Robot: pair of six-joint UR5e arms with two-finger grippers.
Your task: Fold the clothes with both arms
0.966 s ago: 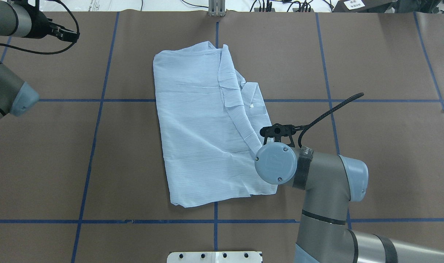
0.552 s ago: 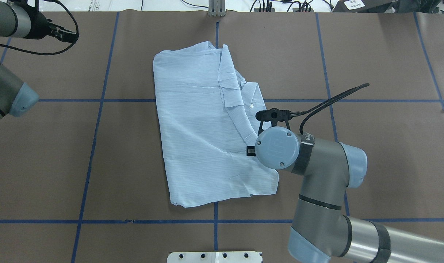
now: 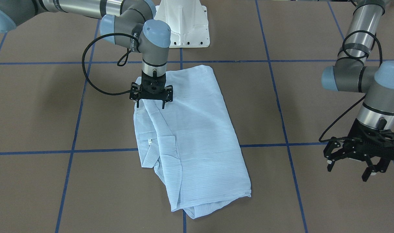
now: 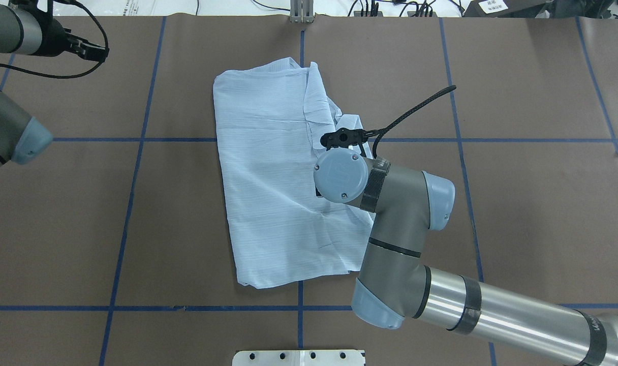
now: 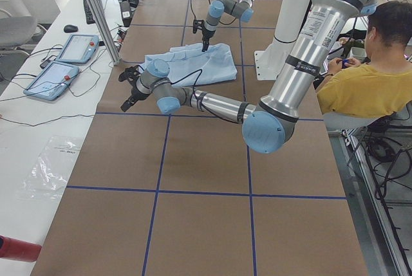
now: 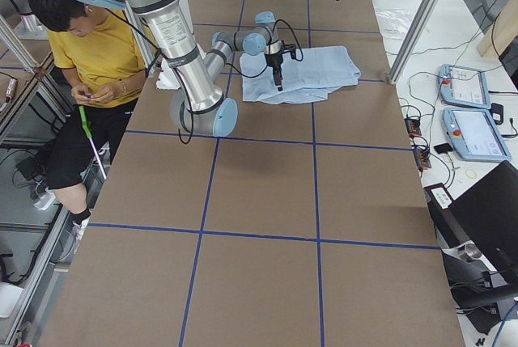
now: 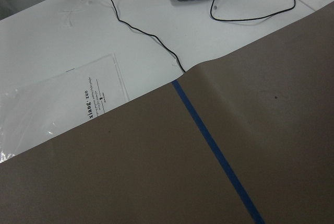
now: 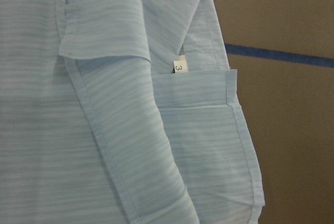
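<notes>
The pale-blue striped shirt (image 4: 268,168) lies folded in a long rectangle at the table's middle, also seen in the front view (image 3: 193,136). Its collar and white neck label (image 8: 179,66) fill the right wrist view. My right gripper (image 3: 150,105) is open and empty, pointing down, its tips just over the shirt's edge near the collar. In the overhead view the wrist hides it. My left gripper (image 3: 347,171) is open and empty, well off to the side over bare table, also seen in the overhead view (image 4: 93,50).
Brown table cover with blue tape lines (image 4: 136,140). White pedestal base (image 3: 182,22) at the robot's side. Seated operator in yellow (image 5: 367,76). Pendants (image 6: 469,112) and a plastic bag (image 7: 62,109) lie on the white bench beyond the far edge.
My right arm has moved away from the robot and inward over the shirt, from its lower right edge toward the collar. The left arm has barely moved. The shirt lies as before.
</notes>
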